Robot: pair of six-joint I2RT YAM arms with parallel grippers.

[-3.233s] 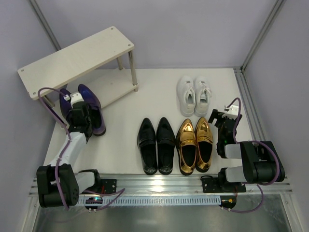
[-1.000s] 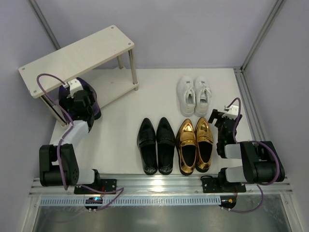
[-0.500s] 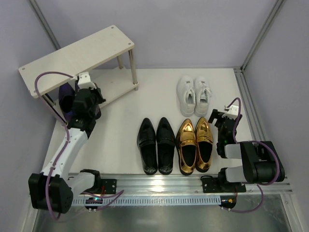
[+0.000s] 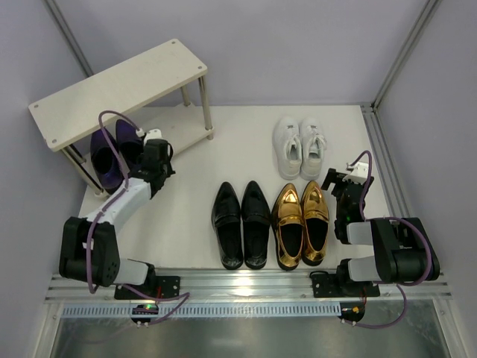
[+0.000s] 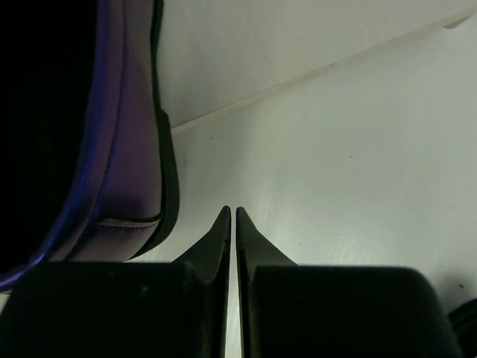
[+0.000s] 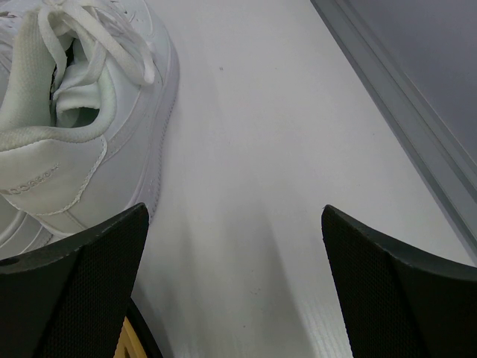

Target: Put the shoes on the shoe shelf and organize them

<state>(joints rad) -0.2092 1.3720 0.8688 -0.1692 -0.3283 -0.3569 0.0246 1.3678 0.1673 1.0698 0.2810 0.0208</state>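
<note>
top view: left gripper, tips together & empty, beside purple shoes on shelf (right gripper spread wide); best lift clear w/o nudging them.

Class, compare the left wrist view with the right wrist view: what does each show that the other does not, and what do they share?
Only the left wrist view: a glossy purple dress shoe beside the left gripper, whose fingers are shut together on nothing, and the pale edge of what looks like the shoe shelf's lower board. Only the right wrist view: a white lace-up sneaker, the grey metal rail along the table's edge, and the right gripper, wide open and empty. Both: the white tabletop beneath black fingers.
</note>
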